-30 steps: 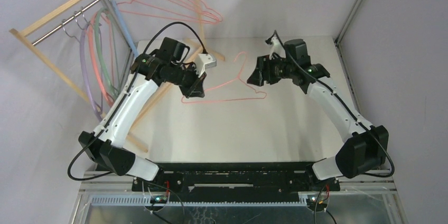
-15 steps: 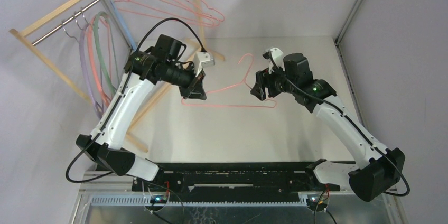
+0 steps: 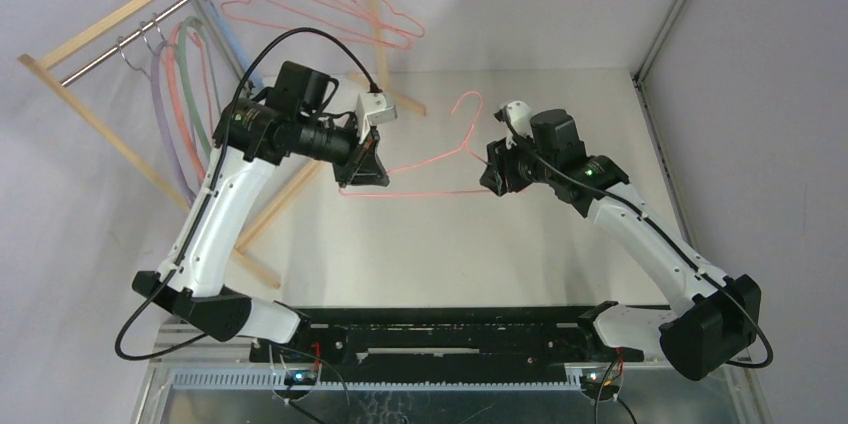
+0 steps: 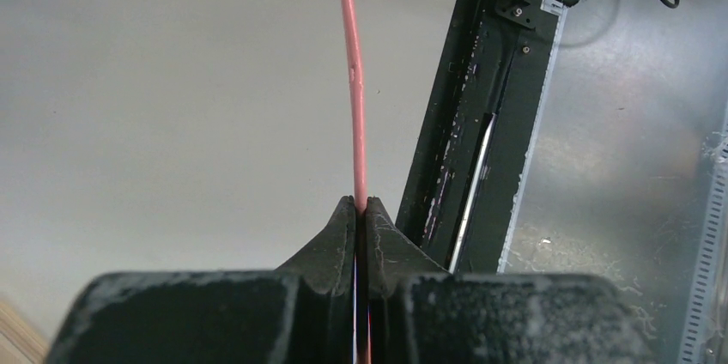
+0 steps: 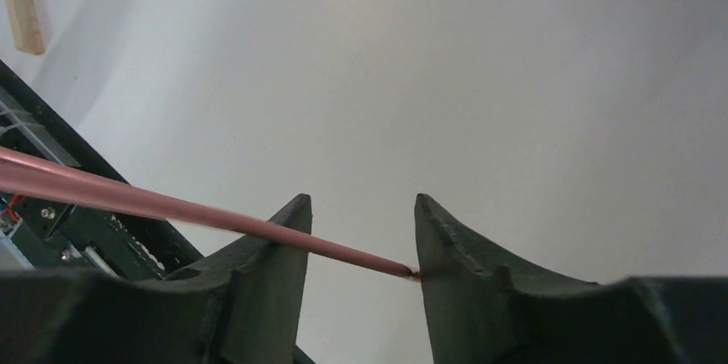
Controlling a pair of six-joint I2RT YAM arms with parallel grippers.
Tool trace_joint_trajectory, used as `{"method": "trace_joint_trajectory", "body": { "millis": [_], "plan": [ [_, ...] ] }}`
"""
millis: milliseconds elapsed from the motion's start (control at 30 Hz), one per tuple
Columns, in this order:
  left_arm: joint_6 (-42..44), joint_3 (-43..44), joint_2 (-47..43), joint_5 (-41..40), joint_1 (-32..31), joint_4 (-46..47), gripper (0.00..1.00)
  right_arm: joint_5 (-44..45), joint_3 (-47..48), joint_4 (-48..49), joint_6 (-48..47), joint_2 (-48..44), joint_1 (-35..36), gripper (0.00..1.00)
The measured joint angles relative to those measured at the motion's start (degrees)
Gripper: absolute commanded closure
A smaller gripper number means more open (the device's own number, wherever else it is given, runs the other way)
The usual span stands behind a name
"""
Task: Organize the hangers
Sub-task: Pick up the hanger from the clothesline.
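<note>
A thin pink wire hanger (image 3: 420, 194) hangs level above the table (image 3: 450, 264) between my two grippers, its hook (image 3: 466, 109) pointing away. My left gripper (image 3: 366, 170) is shut on its left corner; in the left wrist view the wire (image 4: 352, 81) runs straight out from the closed gripper (image 4: 361, 203). My right gripper (image 3: 497, 177) is open round the hanger's right end; in the right wrist view the wire (image 5: 172, 205) crosses the left finger and its tip touches the right finger (image 5: 446, 252). Several more pink wire hangers (image 3: 320, 4) and lilac (image 3: 160, 114), pink, green (image 3: 200, 94) and blue hangers hang on the rack.
The light wooden rack with its metal rod (image 3: 150, 19) stands at the far left, and one wooden leg (image 3: 265, 219) slants across the table's left side. Metal frame posts rise at the back corners. The black base rail (image 3: 450, 329) runs along the near edge.
My left arm has risen, lifting the wire hanger higher above the table. My right gripper has come down and forward to the hanger's right end.
</note>
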Motion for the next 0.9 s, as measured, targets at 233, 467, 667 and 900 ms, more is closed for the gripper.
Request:
{"method": "trace_joint_trajectory", "body": {
  "millis": [233, 467, 667, 900],
  "plan": [
    [0.0, 0.1, -0.4, -1.3, 0.2, 0.2, 1.00, 0.1, -0.4, -0.5, 0.3, 0.0, -0.6, 0.60],
    [0.0, 0.0, -1.0, -4.6, 1.2, 3.4, 1.00, -4.9, -2.5, -2.8, -2.0, -1.1, -1.2, 1.00],
    [-1.6, -0.8, -2.0, -8.2, 0.9, 5.8, 0.87, -4.2, -2.5, -3.4, -2.5, -3.0, -1.1, 1.00],
    [-4.7, -1.4, -2.3, -16.2, 0.4, 11.2, 0.41, 0.0, 0.5, -5.0, -2.1, -4.1, -1.0, 1.00]
  ]
}}
